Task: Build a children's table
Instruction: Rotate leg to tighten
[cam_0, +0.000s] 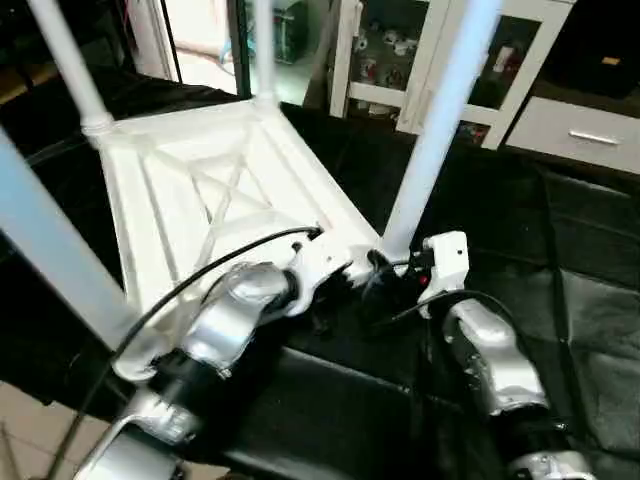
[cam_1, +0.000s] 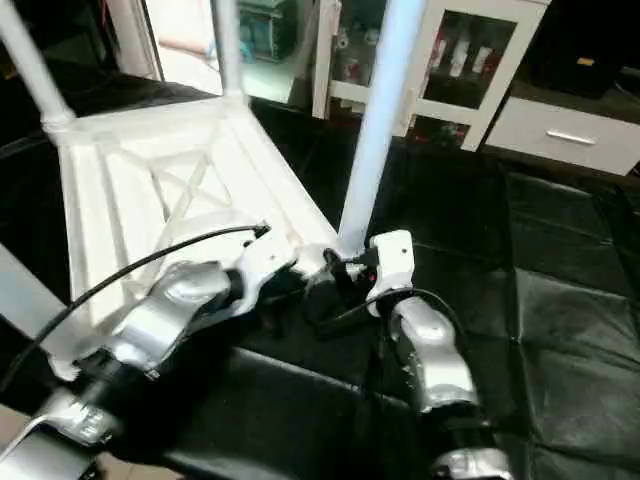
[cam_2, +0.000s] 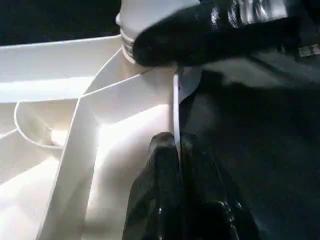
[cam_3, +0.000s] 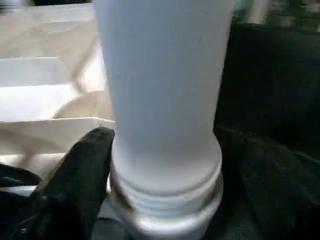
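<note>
The children's table top (cam_0: 200, 190) lies upside down on the black sheet, its X-ribbed underside facing up. Several white legs stand upright in its corner sockets. My left gripper (cam_2: 172, 145) is shut on the top's thin raised rim (cam_2: 176, 110), close to the near right corner. My right gripper (cam_3: 175, 145) is at the base of that corner's leg (cam_3: 160, 75). Its black fingers (cam_3: 75, 185) stand on either side of the ribbed collar, one against it and the other a little apart, so it is open. In the eye views both grippers meet at this corner (cam_0: 370, 262).
The black-sheeted work table (cam_0: 560, 250) stretches away to the right and back. White cabinets with glass doors (cam_0: 400, 60) and a drawer unit (cam_0: 580, 130) stand behind it. Floor shows past the table's near left edge (cam_0: 30, 420).
</note>
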